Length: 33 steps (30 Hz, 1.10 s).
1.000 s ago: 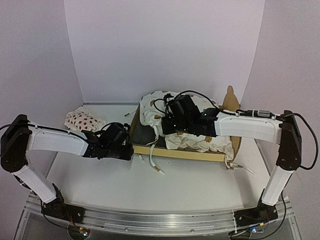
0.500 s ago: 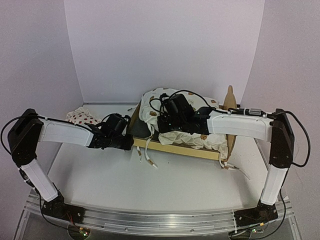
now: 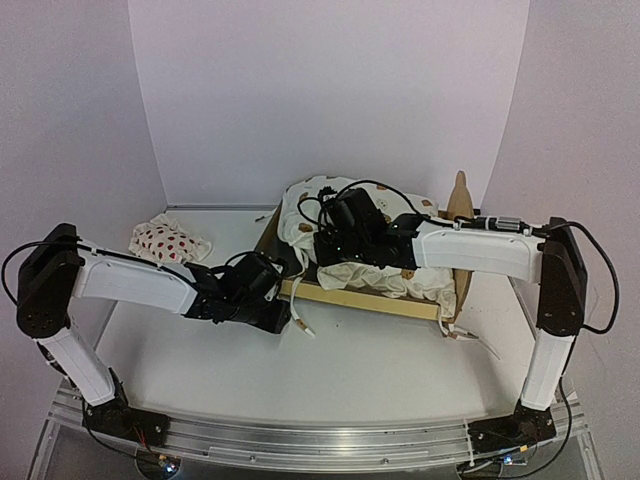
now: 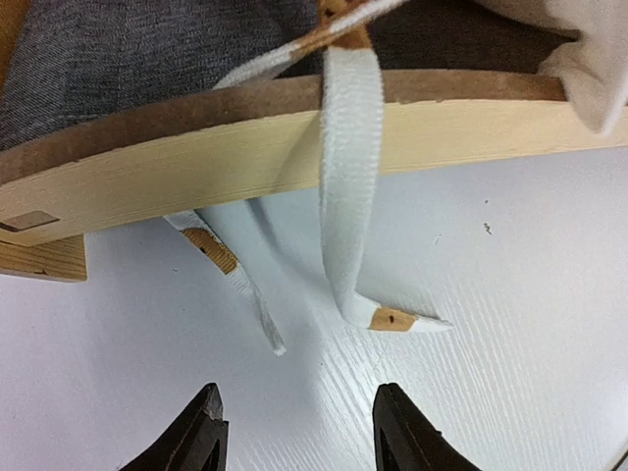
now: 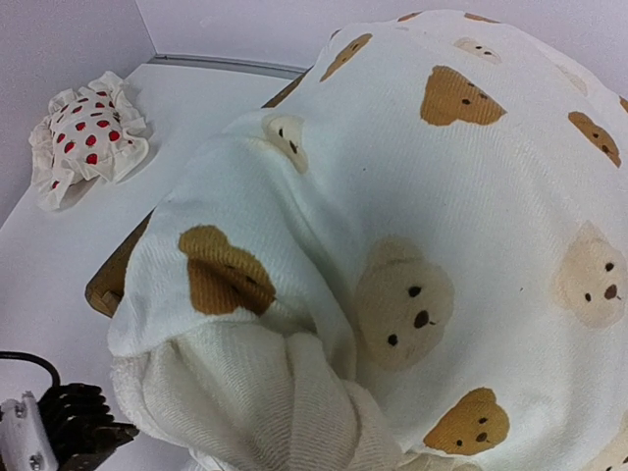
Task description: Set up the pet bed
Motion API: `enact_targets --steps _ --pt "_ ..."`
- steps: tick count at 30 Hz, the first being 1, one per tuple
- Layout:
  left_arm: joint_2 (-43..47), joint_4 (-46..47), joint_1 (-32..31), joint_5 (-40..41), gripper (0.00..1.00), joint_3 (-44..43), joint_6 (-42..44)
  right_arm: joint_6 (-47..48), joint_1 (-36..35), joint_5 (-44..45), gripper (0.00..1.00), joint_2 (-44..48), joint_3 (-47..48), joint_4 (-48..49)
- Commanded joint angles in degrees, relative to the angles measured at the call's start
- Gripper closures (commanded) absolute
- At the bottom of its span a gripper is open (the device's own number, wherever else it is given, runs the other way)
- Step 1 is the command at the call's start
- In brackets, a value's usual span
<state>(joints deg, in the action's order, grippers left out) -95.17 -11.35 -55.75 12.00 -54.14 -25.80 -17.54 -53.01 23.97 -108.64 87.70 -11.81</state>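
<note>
The pet bed [image 3: 360,299], a light plywood frame with its headboard [image 3: 460,203] to the right, stands mid-table. Its front rail [image 4: 196,167] and grey felt base [image 4: 108,59] fill the top of the left wrist view. A cream bear-print cushion [image 3: 318,205] lies bunched up inside the frame. My right gripper [image 3: 331,250] is shut on a gathered fold of the cushion [image 5: 285,392], which hides its fingers. One white tie hangs over the rail onto the table; another pokes out from under it. My left gripper [image 4: 299,432] stands open just in front of them, holding nothing.
A small white pillow with red strawberries [image 3: 168,240] lies at the back left of the table, also in the right wrist view [image 5: 88,137]. More tie ends [image 3: 470,333] trail off the bed's right corner. White walls close in the back and sides.
The right gripper dragged the cushion and bed left, turning the frame. The left gripper moved from the bed's left corner rightward and nearer along the front rail, and its jaws widened.
</note>
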Motion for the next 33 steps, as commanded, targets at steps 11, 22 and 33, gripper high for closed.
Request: enact_targets --steps 11,22,33 --pt "-11.51 -2.33 0.25 5.29 0.59 -8.24 -0.67 -0.37 0.36 0.86 1.00 0.86 0.16 0.14" --pt "-13.20 -2.82 0.29 8.25 1.00 -7.71 -1.67 -0.90 0.33 -0.55 1.00 0.26 0.85 0.12" --pt "-1.23 -12.22 1.59 15.45 1.00 0.41 -9.05 -4.75 0.33 -8.25 1.00 -5.45 8.25 -0.31"
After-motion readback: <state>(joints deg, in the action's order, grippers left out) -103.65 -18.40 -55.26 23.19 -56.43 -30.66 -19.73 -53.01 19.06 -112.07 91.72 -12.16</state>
